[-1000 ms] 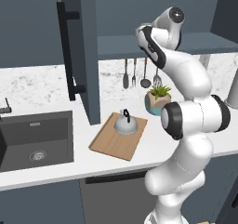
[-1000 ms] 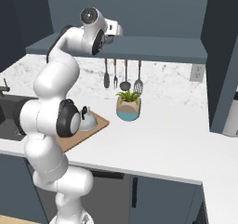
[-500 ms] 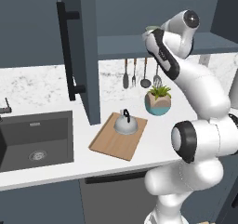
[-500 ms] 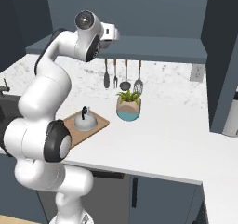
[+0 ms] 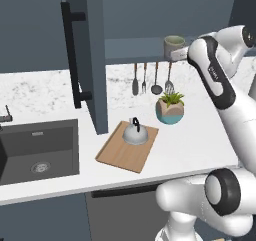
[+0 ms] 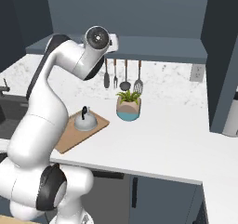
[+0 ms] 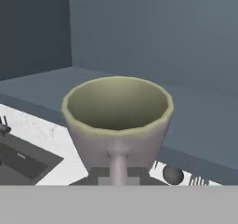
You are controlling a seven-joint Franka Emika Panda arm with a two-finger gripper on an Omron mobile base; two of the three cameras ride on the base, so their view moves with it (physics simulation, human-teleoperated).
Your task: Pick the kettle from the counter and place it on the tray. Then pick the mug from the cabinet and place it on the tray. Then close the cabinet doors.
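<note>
Left base view: kettle [image 5: 135,133] already on tray [image 5: 127,146] on the desk; mug [image 5: 173,47] at cabinet shelf edge.
Right base view: arm raised to the shelf.
Hand view: gripper clenched on mug [image 7: 118,118] handle. Mug step; next, probably carry to tray.

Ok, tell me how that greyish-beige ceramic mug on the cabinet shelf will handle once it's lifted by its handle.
The greyish-beige ceramic mug looks rigid, so it probably won't flex. The gripper is shut on its thin side handle alone, so the wide body may swing or tilt. Its smooth glaze looks slippery, and being ceramic it would likely chip if knocked against the dark slate-blue cabinet shelf.
</note>
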